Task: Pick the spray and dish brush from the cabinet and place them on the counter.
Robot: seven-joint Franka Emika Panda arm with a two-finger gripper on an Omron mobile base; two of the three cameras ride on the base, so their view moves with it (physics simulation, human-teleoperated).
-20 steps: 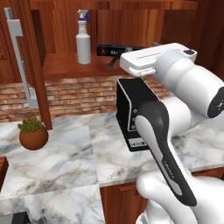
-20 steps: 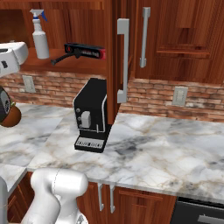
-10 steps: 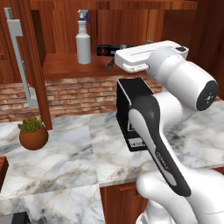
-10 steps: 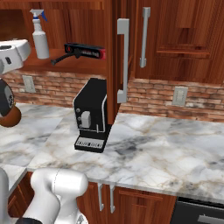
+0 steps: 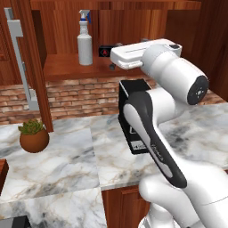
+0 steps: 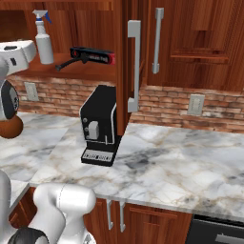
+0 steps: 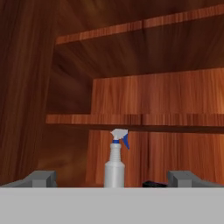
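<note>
Fingers (image 7: 41, 178) spread wide and empty, the gripper (image 7: 113, 181) lines up level with the cabinet (image 5: 133, 26) shelf. Dead ahead between the tips stands the spray (image 7: 115, 165), upright, apart from the jaws. It looks light, rigid plastic, probably slick and easy to tip; the straight body below the neck seems the safest hold. Beyond lies the dish brush (image 6: 66, 64), slim and likely fiddly.

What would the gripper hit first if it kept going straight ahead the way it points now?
Most likely the spray: it stands upright on the cabinet shelf, centred between the open gripper fingers. Depth is hard to judge, but nothing visible lies in between.
</note>
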